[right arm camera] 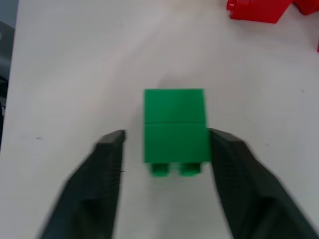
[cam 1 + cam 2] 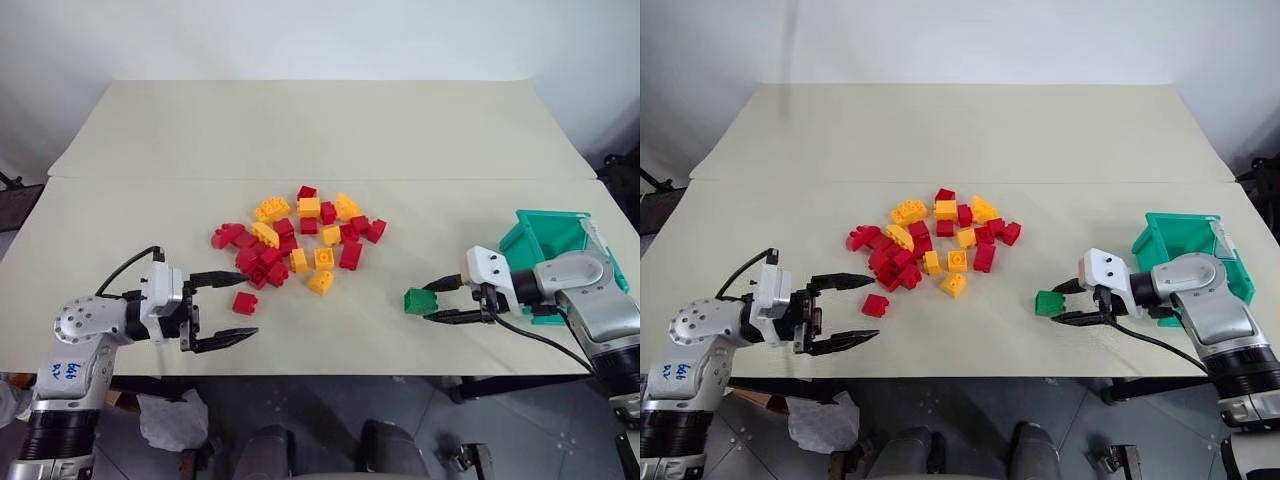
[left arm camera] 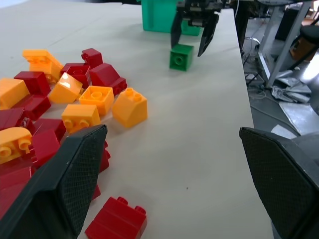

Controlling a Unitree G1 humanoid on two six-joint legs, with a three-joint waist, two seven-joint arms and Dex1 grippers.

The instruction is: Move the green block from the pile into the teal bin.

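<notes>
The green block [image 2: 419, 300] lies on the table, apart from the pile [image 2: 300, 238] of red and yellow bricks and a short way to the left of the teal bin [image 2: 545, 232]. My right gripper [image 2: 432, 303] straddles it, pointing toward the pile. In the right wrist view the green block [image 1: 175, 124] sits between the black fingers [image 1: 99, 184]: one touches its side, the other stands a narrow gap away. My left gripper [image 2: 256, 306] is open at the table's front left, with nothing between its fingers, beside the pile's near edge.
A lone red brick [image 2: 243, 302] lies just ahead of the left gripper's fingertips. The table's front edge [image 2: 330, 372] runs close under both hands. The beige tabletop stretches bare behind the pile. The bin stands near the right edge.
</notes>
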